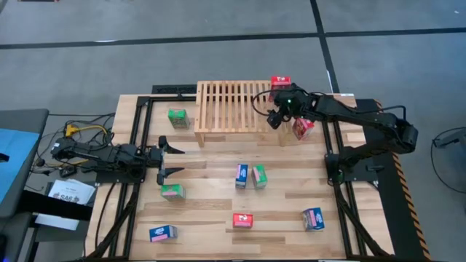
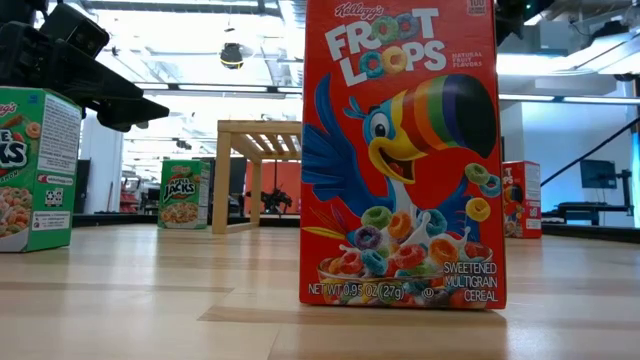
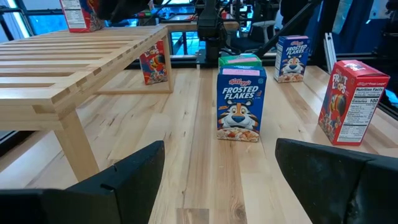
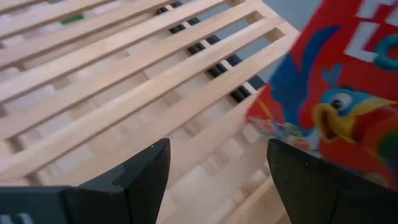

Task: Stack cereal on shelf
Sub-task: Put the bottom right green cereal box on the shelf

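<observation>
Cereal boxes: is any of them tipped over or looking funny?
Nothing looks spilled or broken. The boxes I can check stand upright. One red box sits right at a corner of the wooden rack; the others are scattered on the table.

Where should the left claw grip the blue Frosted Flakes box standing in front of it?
Across the narrow side panels of the blue Frosted Flakes box, coming level from its printed front. It stands upright with a green box close behind, and the open left claw already faces it.
</observation>
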